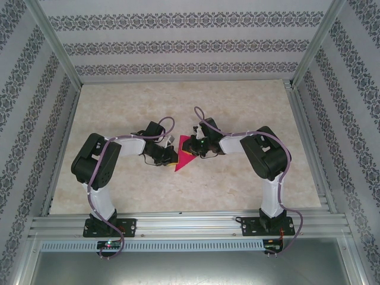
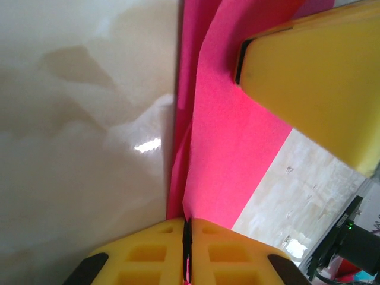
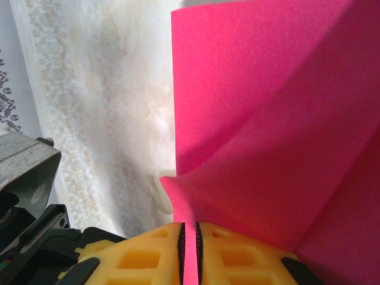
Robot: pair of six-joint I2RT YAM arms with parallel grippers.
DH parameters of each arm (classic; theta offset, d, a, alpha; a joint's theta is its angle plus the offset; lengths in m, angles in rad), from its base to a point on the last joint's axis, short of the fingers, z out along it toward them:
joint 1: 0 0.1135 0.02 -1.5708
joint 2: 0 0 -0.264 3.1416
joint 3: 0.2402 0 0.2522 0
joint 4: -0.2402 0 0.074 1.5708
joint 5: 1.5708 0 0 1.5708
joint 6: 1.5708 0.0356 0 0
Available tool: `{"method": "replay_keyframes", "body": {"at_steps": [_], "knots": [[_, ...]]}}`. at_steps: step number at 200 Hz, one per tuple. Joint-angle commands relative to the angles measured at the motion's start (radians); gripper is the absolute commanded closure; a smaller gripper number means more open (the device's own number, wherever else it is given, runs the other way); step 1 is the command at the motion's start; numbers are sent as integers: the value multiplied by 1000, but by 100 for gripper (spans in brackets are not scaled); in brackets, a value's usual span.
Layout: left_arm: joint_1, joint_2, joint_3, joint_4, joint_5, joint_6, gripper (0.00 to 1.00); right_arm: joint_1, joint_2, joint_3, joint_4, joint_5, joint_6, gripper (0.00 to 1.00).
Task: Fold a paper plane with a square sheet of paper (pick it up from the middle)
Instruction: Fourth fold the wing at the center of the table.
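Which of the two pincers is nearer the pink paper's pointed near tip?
The left pincer: the pink paper's tip lies beside it; the right pincer grips farther back.

The paper [image 1: 185, 155] is magenta-pink, the fingers [image 2: 320, 77] yellow, the table [image 1: 237, 107] beige-marbled, the walls [image 1: 178, 35] white with grey floral stripes.

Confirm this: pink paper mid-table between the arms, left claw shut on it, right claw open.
One error: the right claw is shut on the pink paper too, as the right wrist view shows. The rest stands: the paper lies in the middle of the table, with the left claw shut on it.
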Motion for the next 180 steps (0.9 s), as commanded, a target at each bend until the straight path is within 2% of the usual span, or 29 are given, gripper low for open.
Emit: {"method": "replay_keyframes", "body": {"at_steps": [1,35,66,83,128,180], "knots": [[-14,-25,-27,-138,-47,39,84,4,61,-15,-97,67,-30,83],[-20,-32,-29,-150,-44,49,80,4,64,-17,-99,67,-33,83],[-22,-18,-16,-170,-58,51,88,5,64,-21,-97,69,-33,83],[-25,-14,-14,-173,-51,54,89,5,64,-22,-97,69,-33,83],[-40,-7,17,-259,-123,94,90,8,63,-22,-102,72,-34,83],[-45,-172,-10,-222,-231,32,86,10,66,-26,-108,75,-36,83]]}}
